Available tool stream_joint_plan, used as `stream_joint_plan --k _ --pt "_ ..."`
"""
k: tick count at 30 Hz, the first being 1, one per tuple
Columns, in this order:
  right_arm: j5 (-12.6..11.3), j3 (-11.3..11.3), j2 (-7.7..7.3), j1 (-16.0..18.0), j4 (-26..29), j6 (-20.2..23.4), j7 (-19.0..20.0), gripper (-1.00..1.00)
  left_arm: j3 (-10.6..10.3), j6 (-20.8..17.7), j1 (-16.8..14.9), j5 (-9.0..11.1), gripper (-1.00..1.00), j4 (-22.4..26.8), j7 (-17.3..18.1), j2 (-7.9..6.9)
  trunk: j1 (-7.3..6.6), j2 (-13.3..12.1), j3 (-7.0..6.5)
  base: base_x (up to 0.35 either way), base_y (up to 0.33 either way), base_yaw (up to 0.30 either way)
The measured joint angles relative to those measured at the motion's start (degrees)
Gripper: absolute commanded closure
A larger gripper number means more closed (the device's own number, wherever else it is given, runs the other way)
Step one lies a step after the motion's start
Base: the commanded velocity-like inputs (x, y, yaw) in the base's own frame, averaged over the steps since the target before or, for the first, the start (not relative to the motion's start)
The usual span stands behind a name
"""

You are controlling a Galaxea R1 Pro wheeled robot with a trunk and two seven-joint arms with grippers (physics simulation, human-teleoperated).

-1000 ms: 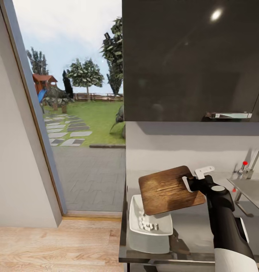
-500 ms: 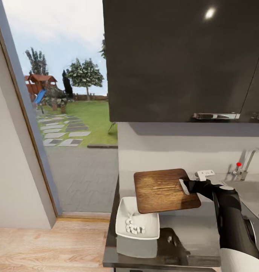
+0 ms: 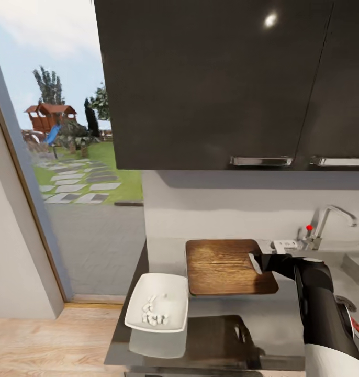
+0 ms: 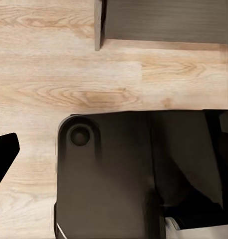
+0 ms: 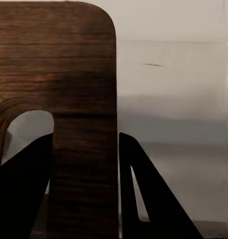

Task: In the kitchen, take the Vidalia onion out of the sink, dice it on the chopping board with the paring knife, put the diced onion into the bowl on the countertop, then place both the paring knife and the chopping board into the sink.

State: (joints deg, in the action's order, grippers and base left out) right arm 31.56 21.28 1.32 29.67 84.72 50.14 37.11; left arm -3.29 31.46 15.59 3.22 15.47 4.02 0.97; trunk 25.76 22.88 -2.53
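One board left to stow: right gripper (image 3: 256,260) clamped on chopping board (image 3: 226,266) handle, held level above tabletop (image 3: 284,319). Keep it flat, swing toward sink (image 3: 357,262), clear the tap (image 3: 326,220).

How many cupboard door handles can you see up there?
2: one handle above the board, another handle at the right edge above the tap. More may lie out of frame.

Soft daylight from the doorway; ceiling-light glare on the cabinet (image 3: 211,84); slight blur.
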Motion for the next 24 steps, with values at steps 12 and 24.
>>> stream_joint_plan --k 12,24 --pt "0.13 -0.29 0.32 0.00 -0.04 0.68 -0.09 1.00 0.01 0.00 0.01 -0.01 -1.00 -0.01 0.00 0.02 0.00 0.00 -0.77 0.000 -0.322 -0.094" --pt "-0.09 -0.01 0.60 0.01 -0.11 0.73 -13.89 1.00 0.01 0.00 0.01 -0.04 -1.00 0.01 -0.04 0.03 0.00 0.00 -0.79 0.000 -0.323 -0.001"
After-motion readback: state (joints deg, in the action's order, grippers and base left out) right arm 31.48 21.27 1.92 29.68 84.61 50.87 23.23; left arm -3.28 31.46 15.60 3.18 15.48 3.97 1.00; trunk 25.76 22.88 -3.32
